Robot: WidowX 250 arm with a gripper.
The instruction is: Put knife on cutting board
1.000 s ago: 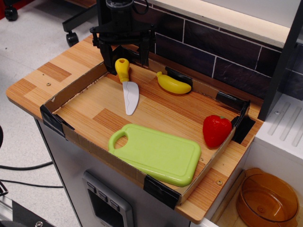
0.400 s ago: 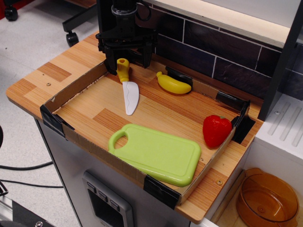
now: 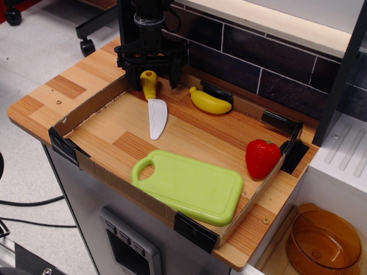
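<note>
Knife (image 3: 155, 106) lies far left in the cardboard tray (image 3: 69, 129), its yellow handle between the spread fingers of our gripper (image 3: 153, 80), which is open around it. Nearer us we see the cutting board (image 3: 189, 186) flat. A banana (image 3: 209, 102) and a strawberry (image 3: 262, 157) are to the right.

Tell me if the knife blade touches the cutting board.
Apart. The single camera view shows bare wood between the knife blade tip and the cutting board.
</note>
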